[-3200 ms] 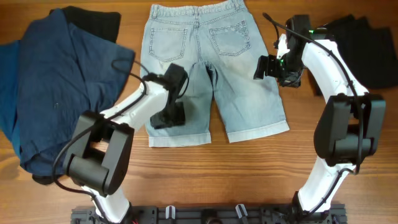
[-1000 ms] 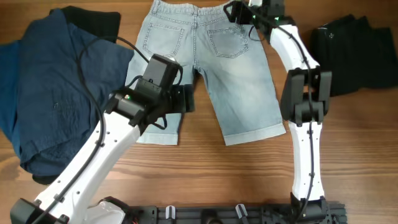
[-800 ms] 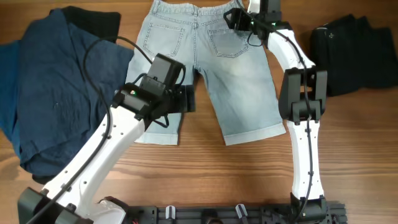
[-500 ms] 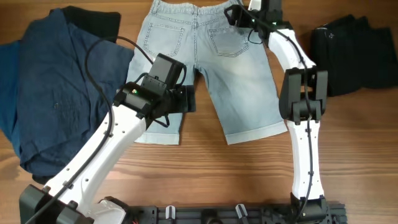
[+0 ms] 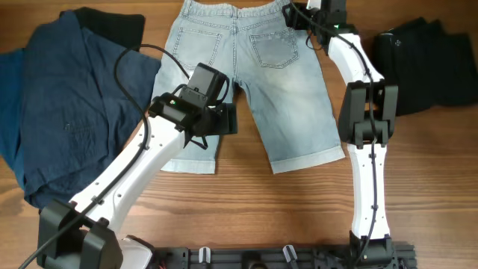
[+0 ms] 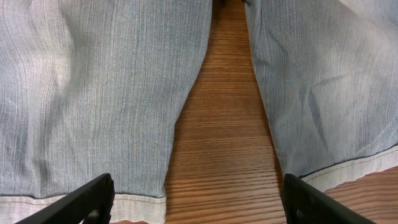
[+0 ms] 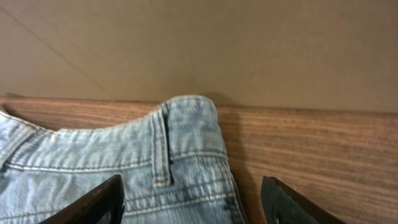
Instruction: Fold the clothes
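From overhead, the denim shorts (image 5: 258,82) lie flat on the table (image 5: 299,217), back pockets up. The waistband is at the far edge and both legs point toward the robot's base, so the long axis runs far to near. The left gripper (image 5: 225,119) hangs over the crotch, with a leg on either side of it. The right gripper (image 5: 293,16) sits at the waistband's right corner. A dark blue garment (image 5: 67,104) lies well off to the left gripper's outer side. A black garment (image 5: 426,60) lies apart on the right gripper's outer side.

In the left wrist view, the left gripper's fingers (image 6: 81,199) stand wide apart and hold nothing. Bare wood shows between them, one leg lies beyond each fingertip, and the hems are just ahead of the tips.

In the right wrist view, the right gripper's fingers (image 7: 99,199) are likewise spread and empty. The waistband corner lies just ahead, between them, with a belt loop (image 7: 160,149) toward the left finger. A plain brown backdrop (image 7: 199,43) rises beyond.

The denim looks soft but thick. It should drape and crease readily, carry a little weight, and be neither slippery nor fragile. The doubled waistband corner and the stitched hems look like the firmest places to pinch. One grip at each would likely allow a lengthwise fold, leg over leg.
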Available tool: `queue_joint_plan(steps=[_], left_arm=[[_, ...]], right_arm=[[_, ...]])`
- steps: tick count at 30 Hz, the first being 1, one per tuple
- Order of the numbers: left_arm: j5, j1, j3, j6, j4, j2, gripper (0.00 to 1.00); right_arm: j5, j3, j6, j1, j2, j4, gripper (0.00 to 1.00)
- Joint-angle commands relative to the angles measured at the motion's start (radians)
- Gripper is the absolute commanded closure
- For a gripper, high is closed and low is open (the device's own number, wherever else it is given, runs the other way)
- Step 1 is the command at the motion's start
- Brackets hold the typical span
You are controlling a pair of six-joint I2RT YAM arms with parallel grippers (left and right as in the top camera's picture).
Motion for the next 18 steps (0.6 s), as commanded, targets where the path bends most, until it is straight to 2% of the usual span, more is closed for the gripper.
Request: queue_joint_plan(steps=[1, 5, 10, 11, 14, 15, 17, 18], left_arm=[[-0.016, -0.003, 0.014, -0.029, 0.006, 0.006, 0.14], [-0.013, -0.003, 0.014, -0.029, 0.005, 0.006, 0.15], [-0.013, -0.003, 0.014, -0.029, 0.006, 0.006, 0.14], [-0.013, -0.003, 0.014, -0.029, 0.006, 0.006, 0.14], [-0.013, -0.003, 0.014, -0.030, 0.013, 0.006, 0.14], [-0.013, -0.003, 0.014, -0.030, 0.016, 0.006, 0.14], [-0.013, -0.003, 0.014, -0.033, 0.029, 0.006, 0.15], [-0.013, -0.003, 0.014, -0.033, 0.037, 0.006, 0.15]], right_arm=[[0.019, 0.004, -0.018, 0.002, 0.042, -0.013, 0.30], [0.014, 0.004, -0.017, 0.003, 0.060, -0.037, 0.31], [-0.032, 0.005, -0.039, 0.013, 0.060, -0.053, 0.45], [-0.032, 0.005, -0.041, 0.014, 0.060, -0.064, 0.52], [-0.027, 0.005, -0.055, 0.013, 0.051, -0.127, 0.81], [-0.020, 0.005, -0.056, 0.010, 0.044, -0.146, 0.88], [0.029, 0.007, -0.040, 0.002, 0.012, -0.200, 0.96], [0.045, 0.012, -0.041, -0.002, -0.006, -0.228, 0.96]])
